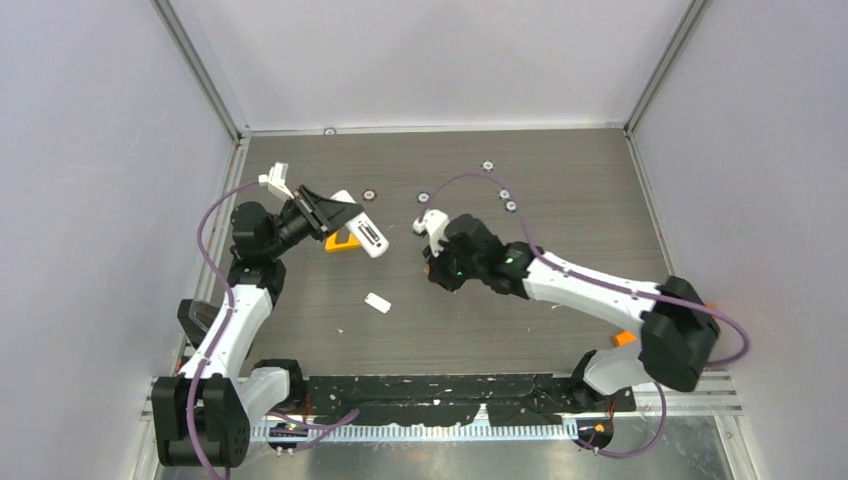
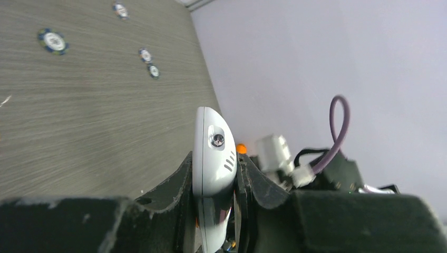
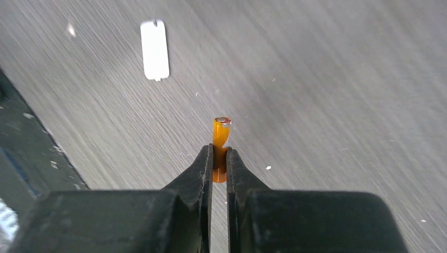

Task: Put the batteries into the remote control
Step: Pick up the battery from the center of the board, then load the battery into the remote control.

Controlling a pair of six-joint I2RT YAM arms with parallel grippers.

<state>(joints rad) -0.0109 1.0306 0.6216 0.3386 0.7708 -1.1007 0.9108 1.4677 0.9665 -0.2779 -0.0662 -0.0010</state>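
My left gripper (image 1: 335, 213) is shut on the white remote control (image 1: 364, 231), holding it above the table at the left; the wrist view shows the remote (image 2: 212, 153) end-on between the fingers. My right gripper (image 1: 436, 276) is shut on the orange battery (image 3: 220, 138), a thin cylinder with a metal end that sticks out past the fingertips (image 3: 205, 158), held above the table right of the remote. The dark battery is not in view.
A small white tab (image 1: 378, 302) lies on the table between the arms, also in the right wrist view (image 3: 155, 50). A flat orange piece (image 1: 340, 243) lies under the left gripper. Small round discs (image 1: 487, 166) lie at the back. Walls enclose the table.
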